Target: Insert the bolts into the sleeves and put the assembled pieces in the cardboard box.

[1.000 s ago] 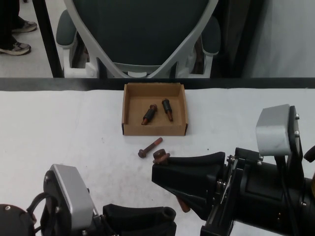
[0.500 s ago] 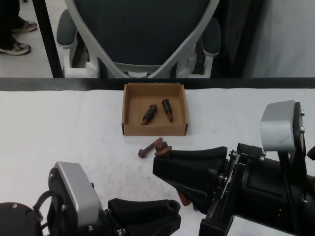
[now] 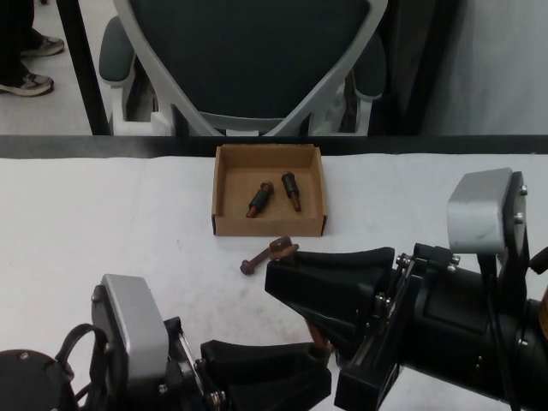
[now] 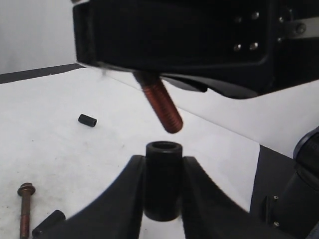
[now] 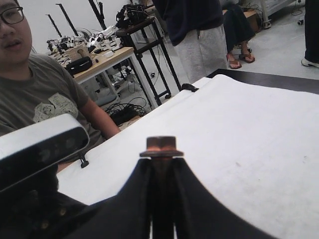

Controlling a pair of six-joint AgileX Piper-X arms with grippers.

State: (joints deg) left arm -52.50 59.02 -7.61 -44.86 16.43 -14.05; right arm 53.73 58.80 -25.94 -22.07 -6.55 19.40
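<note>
1. The cardboard box [image 3: 270, 225] stands open on the white bench [image 3: 103, 223]. Two assembled pieces [image 3: 259, 199] [image 3: 292, 190] lie inside it, side by side and apart.
2. A loose bolt [image 3: 255, 260] lies on the bench just outside the box's front wall.
3. On that same front side of the box, well back from it, the left gripper [image 4: 163, 164] is closed narrowly around a black sleeve [image 4: 163, 199], which stands upright with its open mouth up.
4. The right gripper [image 5: 161, 167] pinches a copper-coloured bolt [image 4: 160, 107] below its head. The threaded end hangs tilted just above the sleeve's mouth – close, but not inside.
5. Another bolt [image 4: 25, 209] and two spare sleeves [image 4: 87, 120] [image 4: 47, 224] lie on the bench – where they lie relative to the box cannot be told.
</note>
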